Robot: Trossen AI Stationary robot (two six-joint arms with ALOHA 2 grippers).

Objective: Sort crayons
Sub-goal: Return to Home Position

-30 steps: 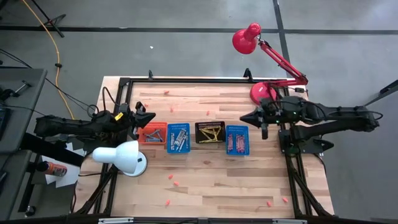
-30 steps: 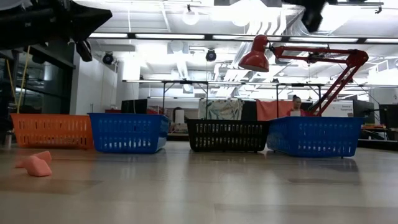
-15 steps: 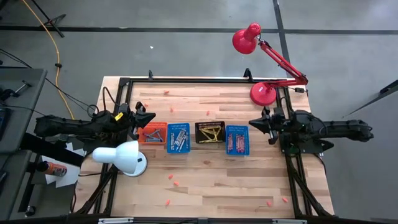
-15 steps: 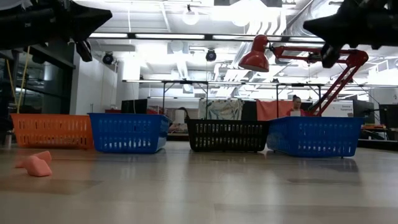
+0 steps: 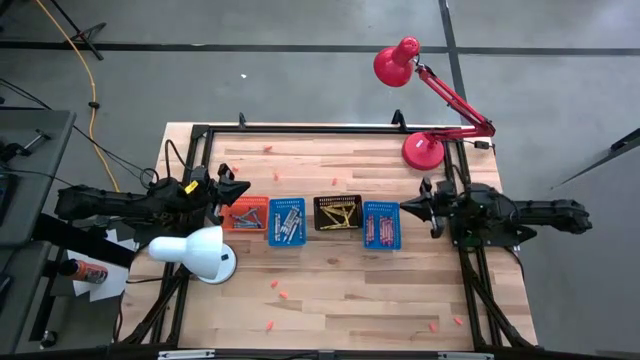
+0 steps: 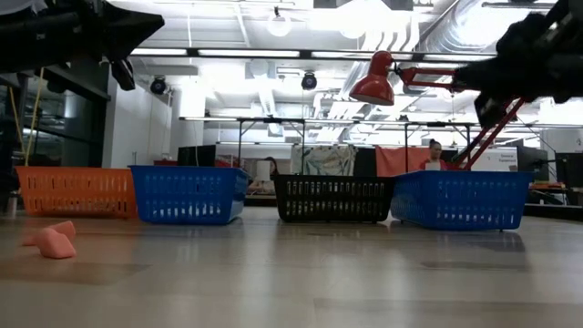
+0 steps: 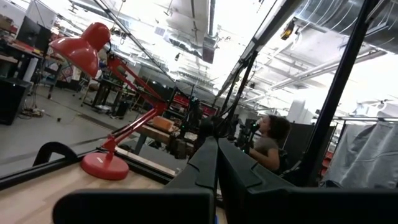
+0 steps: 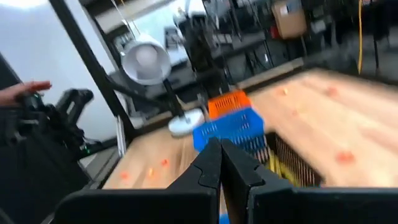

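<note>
R end effector (image 5: 412, 208) retracted further right, L end effector (image 5: 240, 188) unmoved, both pressed together

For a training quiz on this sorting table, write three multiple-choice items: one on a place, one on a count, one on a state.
1. Where is the left claw?
A) at the other end of the basket row
B) beside the orange mesh basket
C) over the middle of the row

2. How many mesh baskets stand in the row?
A) three
B) four
C) five

3. How is the right claw?
A) wide open
B) shut on a basket's rim
C) shut, holding nothing

Answers:
1 B: the high view shows that claw right next to the orange mesh basket.
2 B: the high view shows orange, left blue basket, black basket and right blue basket.
3 C: the right wrist view shows its fingers together with nothing between them.
</note>
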